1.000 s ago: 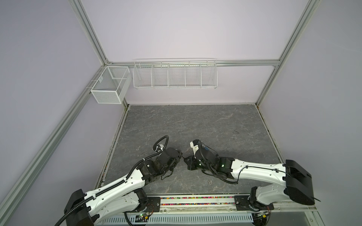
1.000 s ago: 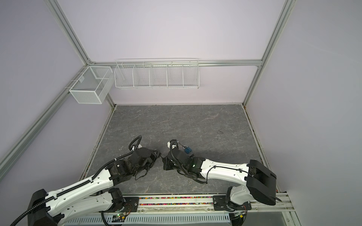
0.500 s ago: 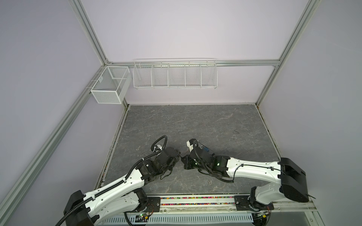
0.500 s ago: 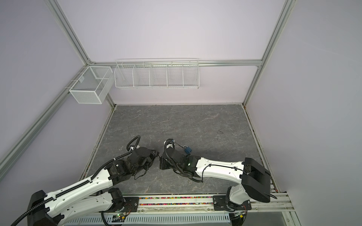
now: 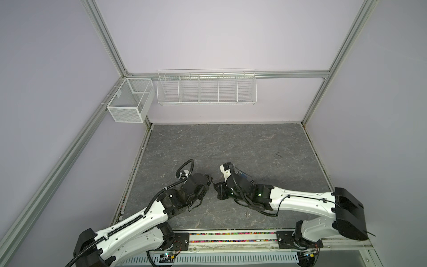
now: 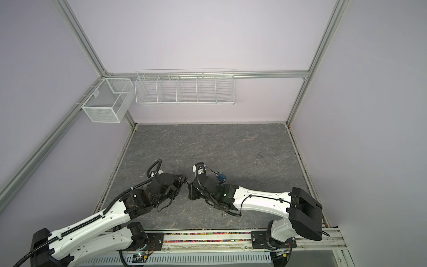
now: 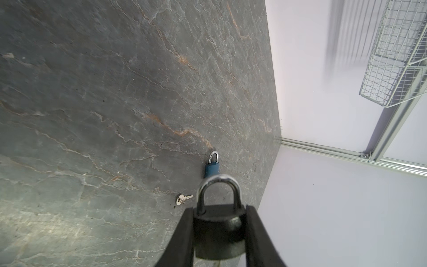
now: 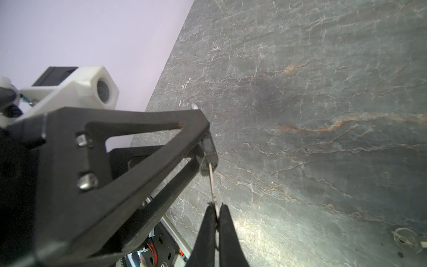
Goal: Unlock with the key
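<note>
My left gripper (image 7: 218,222) is shut on a black padlock (image 7: 218,233) with a silver shackle, its body clamped between both fingers. My right gripper (image 8: 216,207) is shut on a thin silver key (image 8: 212,185). The key's blade runs up to the underside of the padlock (image 8: 209,152), and its tip meets the keyhole; how deep it sits I cannot tell. In both top views the two grippers meet tip to tip above the front middle of the table, the left gripper (image 5: 209,182) facing the right gripper (image 5: 217,186).
A blue padlock (image 7: 212,167) (image 6: 222,178) lies on the grey stone table (image 5: 231,143) just behind my right wrist. A loose key (image 7: 182,199) lies near it. A small clear ring (image 8: 404,238) lies on the table. White wire baskets (image 5: 205,89) hang on the back wall.
Both grippers have drifted slightly to the left, the right one closing up to the left. Both grips are unchanged.
</note>
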{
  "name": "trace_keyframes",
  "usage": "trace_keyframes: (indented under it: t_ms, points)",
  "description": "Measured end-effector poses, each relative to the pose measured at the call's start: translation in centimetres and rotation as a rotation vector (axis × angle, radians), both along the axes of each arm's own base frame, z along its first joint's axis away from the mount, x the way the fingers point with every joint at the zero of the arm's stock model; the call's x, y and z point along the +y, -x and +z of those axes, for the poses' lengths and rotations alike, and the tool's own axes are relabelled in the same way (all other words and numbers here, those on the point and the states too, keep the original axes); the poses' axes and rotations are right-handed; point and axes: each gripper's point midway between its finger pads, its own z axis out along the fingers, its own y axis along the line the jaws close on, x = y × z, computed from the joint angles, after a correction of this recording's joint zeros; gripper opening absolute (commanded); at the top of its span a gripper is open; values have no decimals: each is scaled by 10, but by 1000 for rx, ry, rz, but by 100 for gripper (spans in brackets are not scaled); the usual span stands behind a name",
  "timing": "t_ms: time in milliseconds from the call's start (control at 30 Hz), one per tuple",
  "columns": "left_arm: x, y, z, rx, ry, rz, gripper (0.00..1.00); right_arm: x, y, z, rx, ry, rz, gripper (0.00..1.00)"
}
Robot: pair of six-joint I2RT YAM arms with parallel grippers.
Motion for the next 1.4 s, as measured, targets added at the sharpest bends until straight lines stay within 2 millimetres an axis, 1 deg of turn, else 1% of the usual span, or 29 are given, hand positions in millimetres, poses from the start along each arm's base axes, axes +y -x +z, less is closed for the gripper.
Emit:
trace_keyframes:
  t_ms: [100, 200, 600, 667, 800, 900, 1000, 1133, 1233, 1400]
  points:
    - [-3, 2, 0, 11, -19, -24, 0, -3, 1, -2, -39, 49, 3, 6]
    - [-5, 1, 2, 14, -30, -33, 0, -4, 0, 0, -41, 54, -3, 6]
    - [-10, -5, 11, -41, -40, -67, 0, -8, -6, 10, 147, -135, 28, 6]
    - [-11, -4, 11, -43, -46, -77, 0, -9, -4, 9, 140, -117, 37, 6]
    - [-15, -1, 10, -32, -45, -107, 0, -13, -1, 8, 83, -25, 37, 6]
    - [-18, -1, 13, -30, -36, -117, 0, -16, -2, 11, 47, 25, 28, 6]
    - [-18, -1, 14, -34, -43, -120, 0, -15, -3, 12, 53, 15, 40, 6]
    - [-14, 0, 14, -43, -69, -127, 0, -12, -4, 13, 125, -58, 77, 6]
    - [-13, 1, 16, -47, -86, -140, 0, -10, -1, 14, 145, -74, 99, 6]
    - [-17, 4, 18, -47, -80, -168, 0, -13, 2, 17, 73, 6, 78, 6]
